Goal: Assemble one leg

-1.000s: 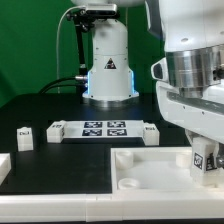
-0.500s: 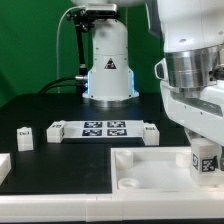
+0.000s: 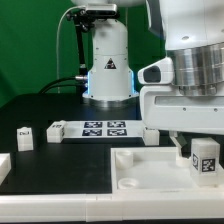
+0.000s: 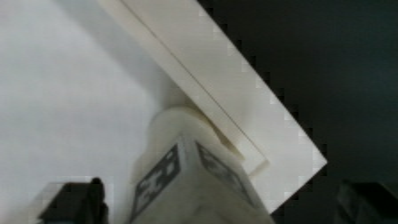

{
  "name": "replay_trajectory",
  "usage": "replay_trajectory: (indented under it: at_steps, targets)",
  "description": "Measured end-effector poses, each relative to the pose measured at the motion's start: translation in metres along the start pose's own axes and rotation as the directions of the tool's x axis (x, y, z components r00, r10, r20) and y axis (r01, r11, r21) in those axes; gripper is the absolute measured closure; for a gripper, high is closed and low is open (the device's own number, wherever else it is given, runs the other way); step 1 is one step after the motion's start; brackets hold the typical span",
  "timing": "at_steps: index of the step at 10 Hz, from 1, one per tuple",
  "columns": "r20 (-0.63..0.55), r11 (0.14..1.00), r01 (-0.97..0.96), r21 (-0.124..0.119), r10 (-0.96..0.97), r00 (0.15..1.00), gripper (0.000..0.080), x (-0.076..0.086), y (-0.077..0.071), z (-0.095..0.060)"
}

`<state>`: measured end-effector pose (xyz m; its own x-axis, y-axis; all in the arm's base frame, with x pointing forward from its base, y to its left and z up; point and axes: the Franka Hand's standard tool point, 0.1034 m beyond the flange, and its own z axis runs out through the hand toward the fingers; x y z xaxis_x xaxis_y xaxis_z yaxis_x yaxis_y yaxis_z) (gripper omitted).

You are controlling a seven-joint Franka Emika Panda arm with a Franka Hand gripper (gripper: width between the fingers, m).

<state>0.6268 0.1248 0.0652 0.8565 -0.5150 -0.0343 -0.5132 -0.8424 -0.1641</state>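
Note:
A leg (image 3: 206,160), a small white peg with a square marker tag, stands upright at the near right corner of the large white panel (image 3: 145,172). My gripper (image 3: 200,150) hangs over it with one finger on each side. In the wrist view the leg (image 4: 199,165) fills the middle. The dark fingertips (image 4: 71,203) stand a little off both its flanks, so the jaws are open around it. The leg's foot and the socket are hidden. Three more legs lie on the black table, two at the left (image 3: 25,134) and one to the right of the marker board (image 3: 150,131).
The marker board (image 3: 100,128) lies flat mid-table. Another white part (image 3: 3,166) shows at the left edge. The robot's white base (image 3: 108,60) stands behind the board. A raised rim runs along the panel's far edge (image 3: 150,152).
The hand has turned about its upright axis and now faces the camera squarely. The leg's tag also faces more to the front. The hand stays over the same panel corner.

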Motion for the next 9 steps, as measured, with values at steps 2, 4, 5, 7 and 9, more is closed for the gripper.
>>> replay_trajectory:
  at_steps: [2, 4, 5, 7, 9]
  targets:
    - [-0.007, 0.955, 0.294, -0.024, -0.294, 0.956, 0.015, -0.0002, -0.0001, 0.0005]
    - [-0.023, 0.88, 0.472, -0.049, -0.473, 0.881, 0.015, 0.0002, -0.0035, 0.0]
    - [-0.024, 0.811, 0.582, -0.061, -0.584, 0.812, 0.015, 0.0018, -0.003, -0.0003]
    - [-0.02, 0.769, 0.636, -0.063, -0.638, 0.769, 0.015, 0.0028, -0.0021, -0.0006]
    - [-0.02, 0.769, 0.636, -0.063, -0.638, 0.77, 0.0273, 0.0029, -0.002, -0.0006]
